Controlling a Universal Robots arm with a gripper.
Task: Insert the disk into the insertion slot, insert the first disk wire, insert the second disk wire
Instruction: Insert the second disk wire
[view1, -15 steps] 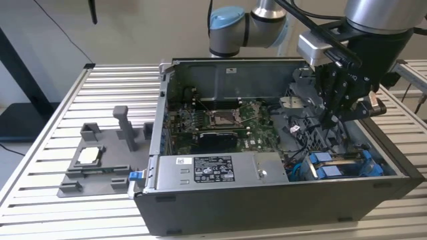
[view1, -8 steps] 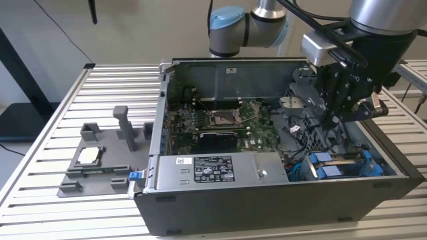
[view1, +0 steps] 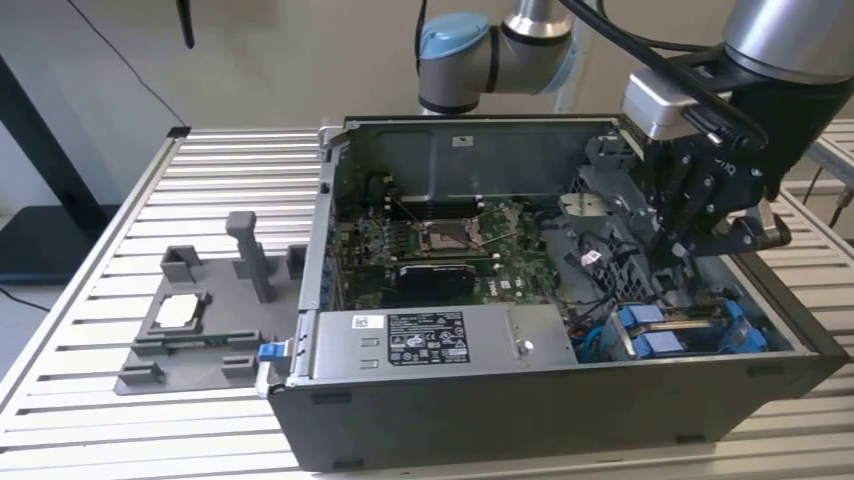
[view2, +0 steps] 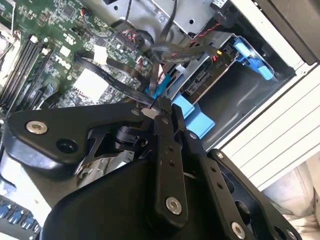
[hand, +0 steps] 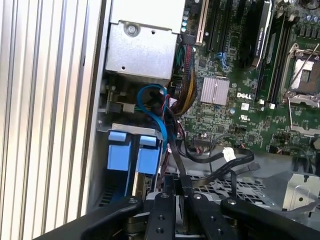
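The gripper (view2: 161, 107) is clamped shut on a black disk wire (hand: 176, 159) inside the open computer case (view1: 561, 400). Just below it, the disk (hand: 120, 157) sits in the insertion slot (hand: 131, 128), blue carrier showing.

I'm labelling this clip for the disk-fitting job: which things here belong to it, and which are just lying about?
In the job: tool, shut on a black wire; drive cage with blue tabs.
Lying about: power-supply box; processor socket; grey fixture on the slatted table.
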